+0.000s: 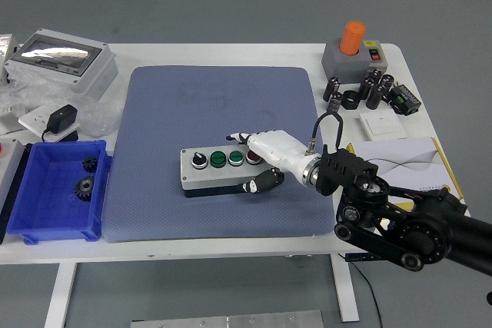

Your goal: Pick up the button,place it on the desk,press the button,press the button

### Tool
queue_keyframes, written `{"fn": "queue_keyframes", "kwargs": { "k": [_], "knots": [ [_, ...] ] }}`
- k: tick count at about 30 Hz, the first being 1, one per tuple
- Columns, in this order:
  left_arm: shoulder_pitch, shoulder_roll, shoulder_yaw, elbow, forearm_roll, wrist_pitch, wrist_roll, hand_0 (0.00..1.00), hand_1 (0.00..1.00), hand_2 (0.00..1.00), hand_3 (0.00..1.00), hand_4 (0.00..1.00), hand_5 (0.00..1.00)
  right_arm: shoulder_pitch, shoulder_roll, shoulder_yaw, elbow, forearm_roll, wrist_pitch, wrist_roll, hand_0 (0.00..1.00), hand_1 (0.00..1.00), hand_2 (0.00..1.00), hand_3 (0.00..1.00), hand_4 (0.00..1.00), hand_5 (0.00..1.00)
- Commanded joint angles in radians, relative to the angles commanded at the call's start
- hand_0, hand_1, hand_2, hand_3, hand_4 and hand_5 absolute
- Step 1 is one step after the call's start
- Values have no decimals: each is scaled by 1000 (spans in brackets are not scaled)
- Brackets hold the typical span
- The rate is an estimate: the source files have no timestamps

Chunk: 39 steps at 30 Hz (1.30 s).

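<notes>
A grey button box (209,177) lies flat on the blue-grey mat (215,97), near its front middle. Its top carries a black knob (198,160), two green buttons (217,160) and a red button (253,157). My right hand (254,160), white with a black arm, is open around the right end of the box. Its fingers (244,138) reach over the back edge and its thumb (261,182) is at the front face. The left arm is out of view.
A blue bin (46,217) with gears sits at the front left, with a grey enclosure (58,59) and a black adapter (61,120) behind it. An orange-capped switch box (352,51), dark cylinders (369,90), a white wall switch (382,125) and a booklet (403,160) lie at the right.
</notes>
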Motion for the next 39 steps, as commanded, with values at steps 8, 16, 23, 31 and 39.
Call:
{"fn": "queue_keyframes", "kwargs": {
  "k": [8,16,23,31,39],
  "knots": [
    [1,0,-2,-4,2,-12,7,735,728,690,784,887,579,0,-28,42,38,26,78,-16,799,829,967,998,893,299],
    [-1,2,0,-8,-1,-15,12,734,728,690,784,904,567,-8,-72,121,131,106,144,-28,863,895,998,998,910,312],
    [0,3,6,-7,-14,-11,7,736,732,690,782,929,561,-32,-187,265,272,180,189,-10,930,946,998,998,931,337],
    [1,7,11,-7,-31,-6,1,736,732,691,780,922,552,10,-309,291,381,247,293,-20,964,929,974,998,998,610],
    [0,10,6,-6,-30,-13,-9,735,733,691,781,919,561,42,-268,202,338,304,335,-28,197,192,236,789,792,720]
  ]
}}
